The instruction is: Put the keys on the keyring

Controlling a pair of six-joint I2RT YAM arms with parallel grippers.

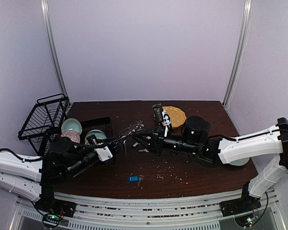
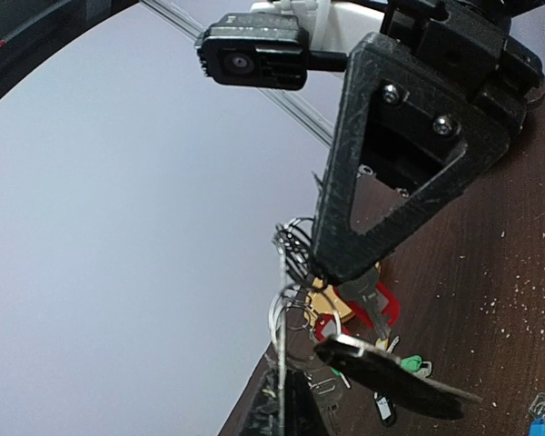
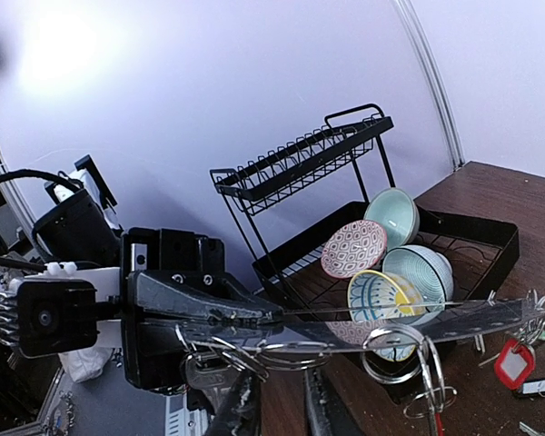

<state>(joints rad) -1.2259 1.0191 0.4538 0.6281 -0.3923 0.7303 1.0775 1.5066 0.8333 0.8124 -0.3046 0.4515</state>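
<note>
**Table** (image 1: pixel 201 167): was dark brown wood, flecked with pale crumbs.
**Walls** (image 1: pixel 144 48): were plain pale lilac.
**Dish rack** (image 1: pixel 43 115), far left corner of the table: was black wire.
- It held a mint-green bowl (image 3: pixel 392 216).
- It held a white plate (image 3: pixel 354 248) with a pink scale pattern.
- It held a striped dish (image 3: pixel 377 295) in yellow and blue.
- It held a pale blue bowl (image 3: pixel 422 271).

**Dotted plate** (image 1: pixel 175 116), far edge of the table: was orange with pale dots.
**Keyring** (image 2: pixel 282 272): was thin and grey.
**Keys** (image 2: pixel 345 363) on the keyring: were silver. Other keys, loose on the table, carried a red tag (image 2: pixel 386 307), a green tag (image 2: pixel 418 365) and a black tag (image 2: pixel 395 381).
**Loose key** (image 1: pixel 133 178), towards the near edge of the table: had a blue tag.
</note>
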